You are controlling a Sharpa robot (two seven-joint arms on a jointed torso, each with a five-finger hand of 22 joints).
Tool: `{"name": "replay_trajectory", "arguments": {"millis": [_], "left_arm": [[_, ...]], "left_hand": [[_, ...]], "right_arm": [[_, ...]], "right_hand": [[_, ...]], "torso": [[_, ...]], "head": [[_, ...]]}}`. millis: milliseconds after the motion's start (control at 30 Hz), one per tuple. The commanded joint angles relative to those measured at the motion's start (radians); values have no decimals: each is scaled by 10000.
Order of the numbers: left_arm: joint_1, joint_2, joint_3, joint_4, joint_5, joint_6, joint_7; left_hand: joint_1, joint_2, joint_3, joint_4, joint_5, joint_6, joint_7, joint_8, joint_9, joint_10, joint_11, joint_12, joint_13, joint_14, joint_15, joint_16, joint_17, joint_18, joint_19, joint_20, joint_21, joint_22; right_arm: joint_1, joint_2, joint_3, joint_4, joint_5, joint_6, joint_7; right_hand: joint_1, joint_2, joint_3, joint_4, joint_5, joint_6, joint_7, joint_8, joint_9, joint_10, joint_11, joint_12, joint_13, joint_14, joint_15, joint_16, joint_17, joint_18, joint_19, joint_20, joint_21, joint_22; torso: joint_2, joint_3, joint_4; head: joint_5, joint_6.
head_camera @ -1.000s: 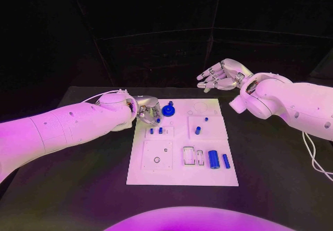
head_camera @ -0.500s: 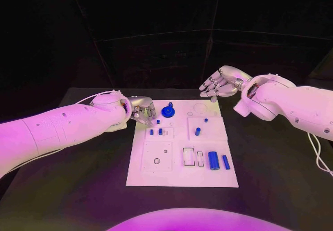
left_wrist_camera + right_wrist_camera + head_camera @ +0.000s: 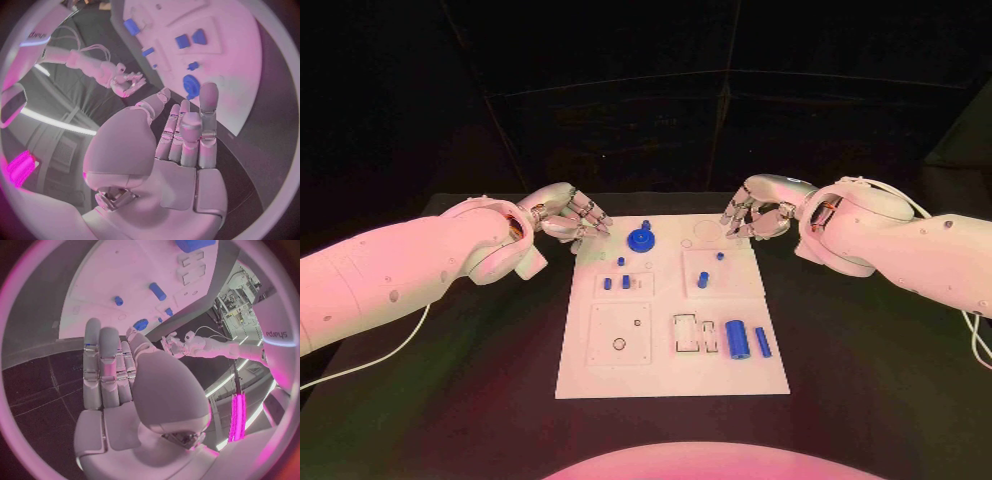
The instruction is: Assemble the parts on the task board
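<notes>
**Ana:** Where is everything right now?

**Ben:** The black bench (image 3: 473,370) takes up the lower half of the head view. The white task board (image 3: 668,370) lies in the middle of it. The left hand (image 3: 567,215) floats just off the board's upper left corner. The right hand (image 3: 759,215) floats by its upper right corner. Both hold nothing, and their fingers are partly curled.

**Ana:** So which step is it?

**Ben:** I think they are between steps, with no part picked up. The big blue cylinder (image 3: 737,336) and the thin blue rod (image 3: 763,341) lie flat at the board's lower right. The round blue knob (image 3: 643,239) sits near the top edge.

**Ana:** What comes next?

**Ben:** One hand likely has to come down over a loose part and pinch it gently.

**Ana:** What can't you tell?

**Ben:** The small blue pegs (image 3: 616,283) are tiny. I can't tell which are pushed in. The slots by the cylinder are hard to read too.
</notes>
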Motion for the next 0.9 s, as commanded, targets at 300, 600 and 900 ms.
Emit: {"name": "replay_trajectory", "arguments": {"millis": [300,600,900], "left_arm": [[-26,-369,10,669,5455,196,2631],[-38,-443,2,818,5725,422,2792],[-41,-453,0,873,5751,448,2791]], "left_hand": [[77,193,-116,-44,-18,256,-40,118,12,259,-81,487,83,-1050,-28,-1147,-1904,140,-472,-29,-789,-552],[94,195,-188,-88,-20,280,-45,149,1,204,-80,636,97,-1482,-20,-1618,-2667,135,-604,-26,-1031,-705],[103,200,-196,-97,-19,276,-40,150,-1,195,-79,656,99,-1516,-18,-1653,-2728,135,-614,-24,-1059,-724]], "right_arm": [[-519,101,-9,263,-2801,279,-902],[-774,424,-8,36,-3042,336,-985],[-871,668,-7,-164,-3046,492,-872]], "right_hand": [[-194,-338,435,-30,-211,-373,88,-96,-10,-473,124,-172,-74,434,86,2741,2382,86,-319,95,975,688],[-218,-409,714,-135,-237,-693,235,-91,-8,-790,259,-257,-78,338,171,3441,2946,90,-544,188,1413,1013],[-117,-261,1226,-257,-547,-547,214,-51,12,-683,239,-156,-78,356,134,4092,3532,113,-660,197,1794,1281]], "torso": [[-6,-22,11],[14,-20,21],[9,-18,-7]], "head": [[-123,36],[-97,55],[-54,20]]}}
